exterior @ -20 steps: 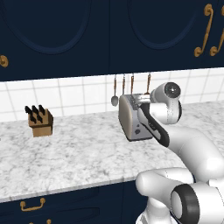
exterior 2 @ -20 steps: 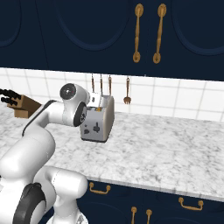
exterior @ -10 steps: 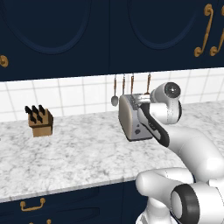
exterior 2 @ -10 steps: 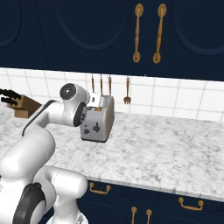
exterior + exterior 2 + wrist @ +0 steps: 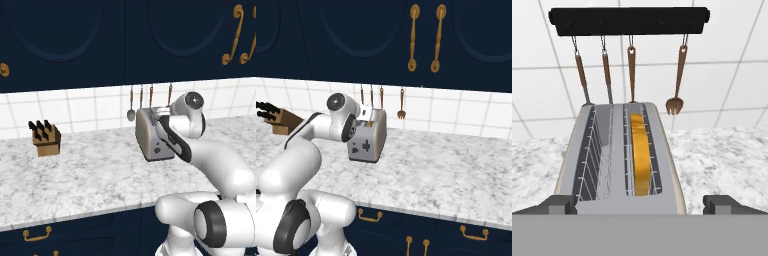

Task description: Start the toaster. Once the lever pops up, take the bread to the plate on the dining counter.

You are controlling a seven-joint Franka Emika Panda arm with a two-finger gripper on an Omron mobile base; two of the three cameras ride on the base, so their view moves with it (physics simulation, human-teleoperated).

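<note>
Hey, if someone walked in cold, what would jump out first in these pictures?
The silver toaster on the marble counter, with the golden bread in its right-hand slot as the hand view shows it. The open tool hovers just above the toaster's near end. Behind, utensils hang from a black rail.

the arm [image 5: 220, 165] is built of thick, glossy white segments with rounded, bulbous shells. dark grey to black rings sit at the joints, the largest a wide band around the big round joint [image 5: 212, 223] low in the left base view and another [image 5: 291, 232] low in the right base view. a round grey cap with a pale centre closes the end of the upper joint [image 5: 335, 102]. a long black strip [image 5: 175, 140] runs along the side of the forearm link. the gripper [image 5: 639, 204] has two small, blocky, dark grey fingertips [image 5: 559, 204], square-edged and matte.
</note>
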